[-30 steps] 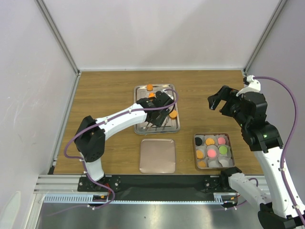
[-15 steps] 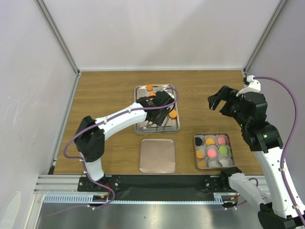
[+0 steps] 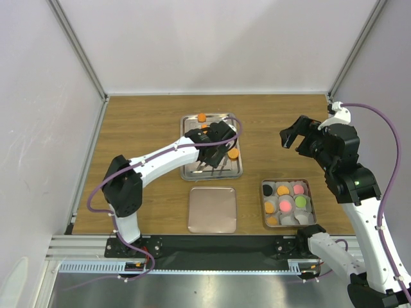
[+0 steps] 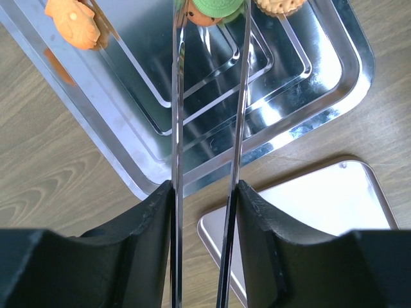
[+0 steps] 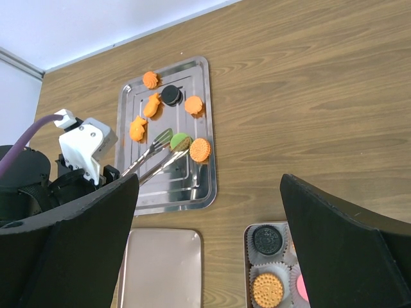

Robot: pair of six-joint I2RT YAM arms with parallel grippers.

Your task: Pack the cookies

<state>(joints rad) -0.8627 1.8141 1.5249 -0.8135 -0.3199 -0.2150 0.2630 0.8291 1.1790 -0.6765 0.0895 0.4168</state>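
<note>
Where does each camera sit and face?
Top external: above and behind, looking down; left arm and right arm show.
Left wrist: low over the steel tray, facing along the tongs; its fingers clamp them.
Right wrist: high, facing down at the tray; its open fingers show.
Wrist views share the green cookie at the tong tips.

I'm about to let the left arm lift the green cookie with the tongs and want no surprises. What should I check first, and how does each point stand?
1. The left claw is shut on the tongs: ok.
2. The tong tips sit either side of the green cookie: ok.
3. The tips are truly pinching it: cannot tell.
4. The neighbouring orange cookie is clear of the tips: cannot tell; it lies close beside one.
5. There is an empty paper cup in the box: ok, two are bare.
6. The right claw is away from the box: ok, open and not over it.
</note>
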